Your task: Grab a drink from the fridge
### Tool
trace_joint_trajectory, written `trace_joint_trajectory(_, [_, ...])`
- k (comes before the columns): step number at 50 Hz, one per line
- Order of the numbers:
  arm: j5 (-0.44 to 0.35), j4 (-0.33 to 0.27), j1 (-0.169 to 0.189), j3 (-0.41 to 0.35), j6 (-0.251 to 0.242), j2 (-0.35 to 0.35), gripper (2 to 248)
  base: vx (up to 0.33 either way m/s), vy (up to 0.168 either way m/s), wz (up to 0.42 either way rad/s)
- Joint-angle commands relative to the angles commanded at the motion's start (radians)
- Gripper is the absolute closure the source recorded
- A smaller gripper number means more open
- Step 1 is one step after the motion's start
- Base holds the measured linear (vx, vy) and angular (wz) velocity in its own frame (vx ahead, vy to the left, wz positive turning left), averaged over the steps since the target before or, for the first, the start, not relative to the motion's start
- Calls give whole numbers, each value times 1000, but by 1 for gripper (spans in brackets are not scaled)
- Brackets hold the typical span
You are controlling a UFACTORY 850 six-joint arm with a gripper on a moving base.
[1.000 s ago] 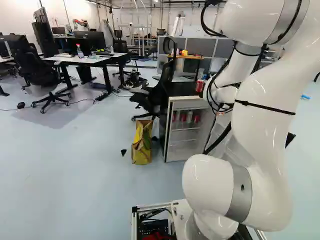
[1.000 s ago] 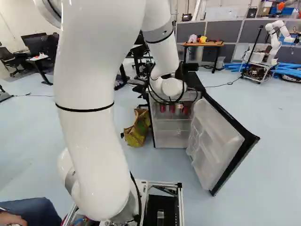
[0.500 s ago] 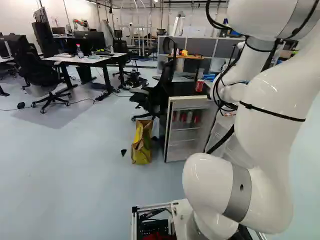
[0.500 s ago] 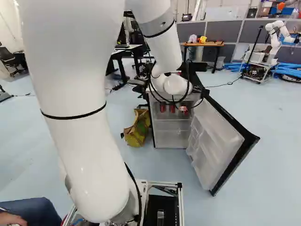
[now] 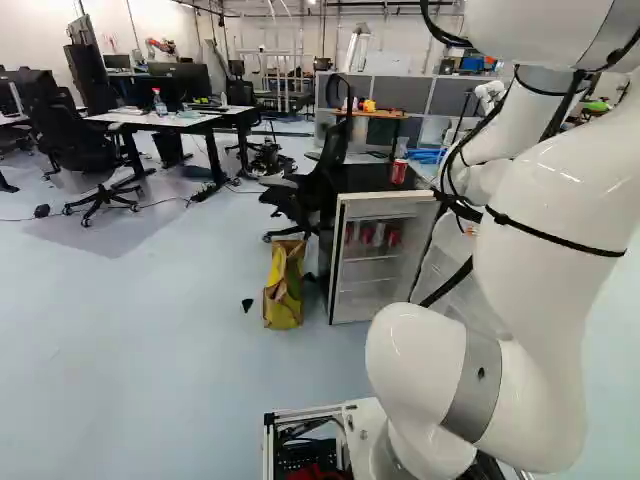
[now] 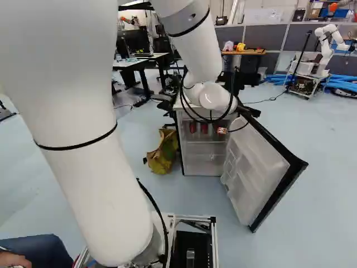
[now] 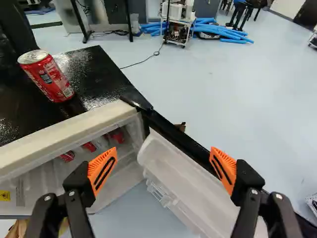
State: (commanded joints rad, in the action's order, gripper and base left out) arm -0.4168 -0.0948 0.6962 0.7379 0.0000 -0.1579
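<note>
**Arm Swings to the Right Beside Open Fridge, Fingers Spread Wide**

Compared with half a second ago, my arm [image 5: 545, 225] has shifted right in the left base view, while its wrist end edges right in the right base view as well; the base holds its place. My gripper [image 5: 457, 210] comes along with it. Seen from the wrist, my two orange-padded fingers [image 7: 98, 162] stand well apart, one on the side of the fridge's interior, the other over the swung-out door [image 7: 193, 186], whose pale, ribbed inner shelves show between and beneath them.

Just ahead is the fridge [image 7: 67, 130], black on top with a pale front frame. Drinks sit inside: red cans [image 7: 89, 147] and a silver one side by side on the upper shelf, beyond the finger nearer the interior. Another red can [image 7: 49, 79] stands upright on the black top, ahead of that same finger.

On the floor at the fridge's left, a yellow bag [image 5: 283, 290] slumps near a black office chair [image 5: 315, 190].

Farther back, a wooden-topped table [image 6: 251, 52] carries a yellow object [image 6: 240, 47], and at the right of the right base view another robot [image 6: 325, 47] stands beside blue tubes [image 6: 343, 84] in front of grey partitions [image 6: 307, 36].
</note>
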Motion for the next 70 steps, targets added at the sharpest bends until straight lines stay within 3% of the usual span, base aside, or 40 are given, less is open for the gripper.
trace_joint_trajectory(29, [131,60,90,47,0,24,3,0,0,0])
trace_joint_trajectory(70, [352,135,157,229,0,-49,3,0,0,0])
